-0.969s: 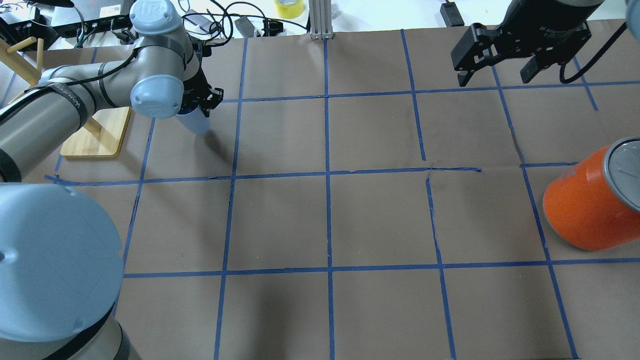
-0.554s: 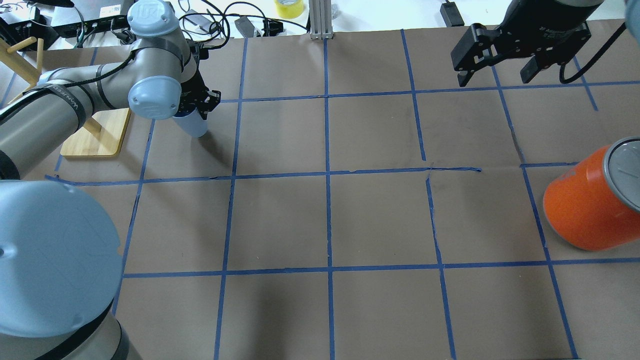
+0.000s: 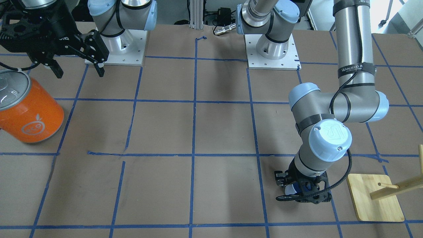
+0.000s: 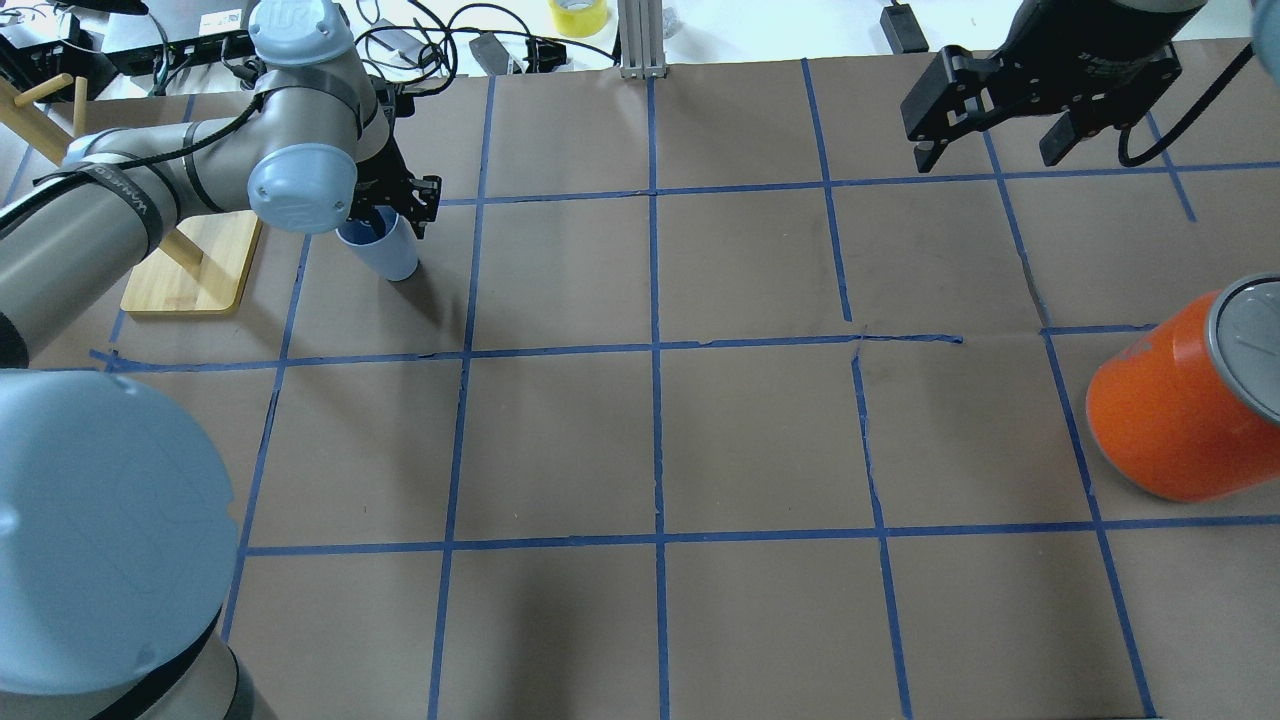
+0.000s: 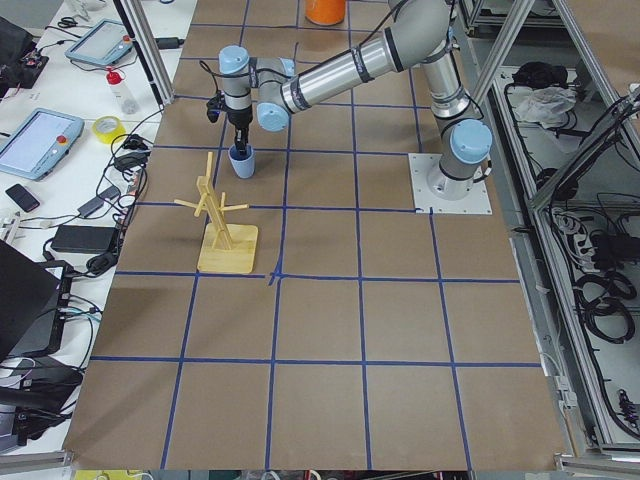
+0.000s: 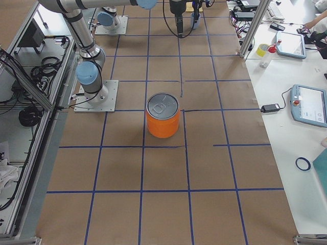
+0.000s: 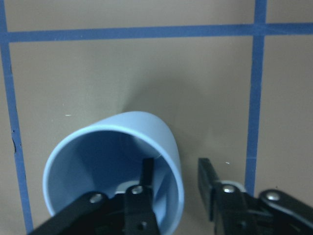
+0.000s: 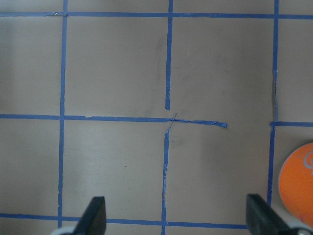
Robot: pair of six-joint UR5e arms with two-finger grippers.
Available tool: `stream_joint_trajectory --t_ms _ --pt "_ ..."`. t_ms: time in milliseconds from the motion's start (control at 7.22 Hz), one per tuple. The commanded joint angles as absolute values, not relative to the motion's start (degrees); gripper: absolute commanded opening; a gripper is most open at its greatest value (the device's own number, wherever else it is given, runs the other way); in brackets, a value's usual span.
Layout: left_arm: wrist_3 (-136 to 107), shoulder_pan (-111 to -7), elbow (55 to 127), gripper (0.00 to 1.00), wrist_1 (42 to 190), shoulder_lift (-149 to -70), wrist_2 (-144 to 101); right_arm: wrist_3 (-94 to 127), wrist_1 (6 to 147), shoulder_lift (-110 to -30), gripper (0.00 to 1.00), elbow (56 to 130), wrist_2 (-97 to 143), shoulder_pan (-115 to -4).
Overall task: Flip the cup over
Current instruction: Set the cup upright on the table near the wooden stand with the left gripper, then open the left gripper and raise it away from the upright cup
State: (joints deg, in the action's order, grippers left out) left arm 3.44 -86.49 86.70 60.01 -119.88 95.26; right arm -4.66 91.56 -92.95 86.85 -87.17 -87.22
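Straddling cup (image 7: pixel 122 142) rim, left end effector (image 7: pixel 176 169) unclenched, nr wooden stand (image 4: pixel 190 275). Cup prob light, thin, slick: pinch wall gently. Right end effector (image 8: pixel 175 205) spread wide.

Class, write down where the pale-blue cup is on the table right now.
In the overhead view the cup stands at the far left, just right of the wooden rack base, with the left gripper straddling its rim.
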Motion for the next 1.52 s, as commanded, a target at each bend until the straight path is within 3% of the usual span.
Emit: stream_joint_trajectory --t_ms 0,554,1385 --pt "3.34 -86.83 85.09 1.00 67.20 -114.73 94.84 -4.66 91.58 -92.90 1.00 86.92 -87.28 -87.19" --pt "2.55 -87.63 84.64 1.00 86.33 -97.86 93.61 -4.75 91.58 -92.99 1.00 86.84 -87.36 -87.19" --pt "2.37 -87.63 87.98 1.00 87.10 -89.92 92.12 -4.75 91.58 -93.08 1.00 86.84 -87.28 -87.19"
